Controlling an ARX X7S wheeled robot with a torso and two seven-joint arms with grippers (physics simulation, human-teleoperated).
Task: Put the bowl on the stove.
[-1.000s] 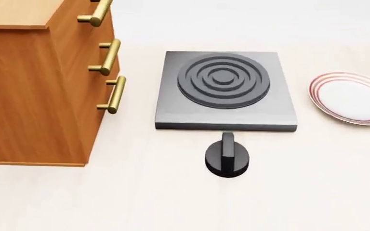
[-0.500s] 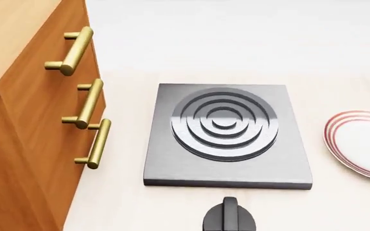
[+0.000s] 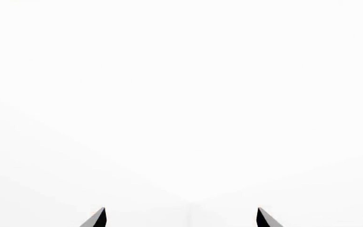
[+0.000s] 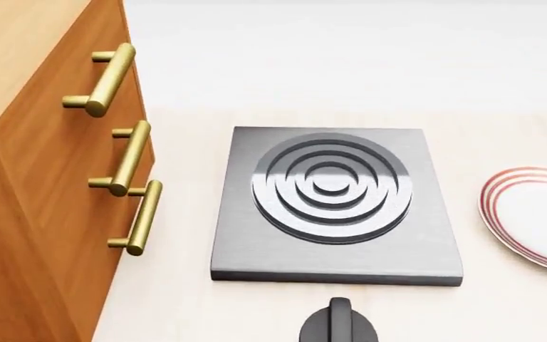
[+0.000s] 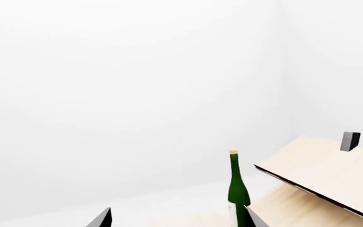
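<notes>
The stove (image 4: 336,206), a dark grey square slab with a ringed round burner, lies in the middle of the head view on the pale counter. The bowl is out of view in every frame. Neither arm shows in the head view. In the left wrist view my left gripper (image 3: 181,220) shows only two dark fingertips, wide apart, against blank white. My right gripper (image 5: 178,220) likewise shows two spread fingertips with nothing between them; it faces a white room.
A wooden drawer cabinet (image 4: 36,178) with brass handles (image 4: 126,160) stands left of the stove. A black round knob (image 4: 339,325) sits just in front of it. A white plate with red rings (image 4: 537,217) lies at the right. The right wrist view shows a green bottle (image 5: 236,191) and a tilted wooden board (image 5: 323,175).
The head view has come closer and shifted, so the stove looks larger and lower, and the knob has slid to the bottom edge. Over the last half second almost nothing moved.
</notes>
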